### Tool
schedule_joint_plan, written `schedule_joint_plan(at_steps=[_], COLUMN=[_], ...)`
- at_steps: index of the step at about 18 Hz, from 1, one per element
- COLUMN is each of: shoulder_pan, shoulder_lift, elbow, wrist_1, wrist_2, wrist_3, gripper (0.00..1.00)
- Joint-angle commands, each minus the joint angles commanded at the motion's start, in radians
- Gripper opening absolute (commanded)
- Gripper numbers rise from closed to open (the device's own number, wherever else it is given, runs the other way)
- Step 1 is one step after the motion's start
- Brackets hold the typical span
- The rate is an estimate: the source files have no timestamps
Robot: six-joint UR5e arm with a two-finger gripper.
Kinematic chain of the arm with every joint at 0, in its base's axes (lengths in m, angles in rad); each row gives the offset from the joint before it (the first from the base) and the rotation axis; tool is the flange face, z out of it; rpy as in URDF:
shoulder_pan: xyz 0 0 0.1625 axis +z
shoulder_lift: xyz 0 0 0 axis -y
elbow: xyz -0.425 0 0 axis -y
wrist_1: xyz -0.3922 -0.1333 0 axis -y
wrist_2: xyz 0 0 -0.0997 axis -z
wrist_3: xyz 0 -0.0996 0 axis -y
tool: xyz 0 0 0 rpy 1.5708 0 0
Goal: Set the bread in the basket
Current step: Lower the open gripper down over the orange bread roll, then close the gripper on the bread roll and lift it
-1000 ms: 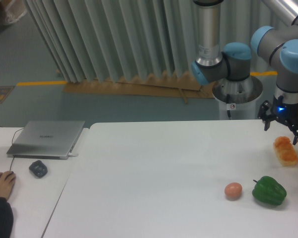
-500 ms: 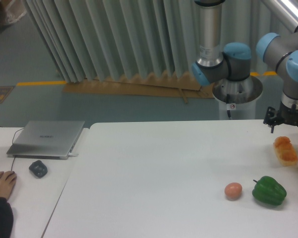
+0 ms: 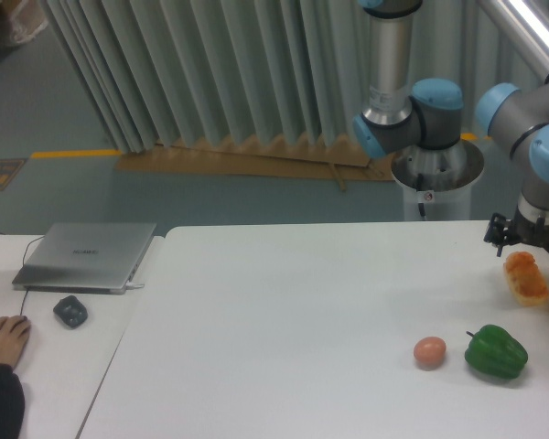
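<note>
Single fixed view — high, front-facing

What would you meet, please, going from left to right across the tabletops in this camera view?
Person's hand → mouse → laptop → egg-like ball → green pepper → bread, with the end effector just above it.

A robotics lab — pedestal-mounted arm [image 3: 412, 110], white table [image 3: 284, 320], laptop [image 3: 87, 256].
</note>
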Motion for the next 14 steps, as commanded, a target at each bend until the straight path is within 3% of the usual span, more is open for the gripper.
schedule_joint_plan(at_steps=[11, 14], shoulder_pan=[-0.003, -0.003], shoulder_lift=[-0.06, -0.067], elbow=[0.006, -0.009], wrist_1=[0.043, 0.046], wrist_2=[0.019, 0.068], wrist_3=[0.002, 0.002], gripper=[1.0, 1.0])
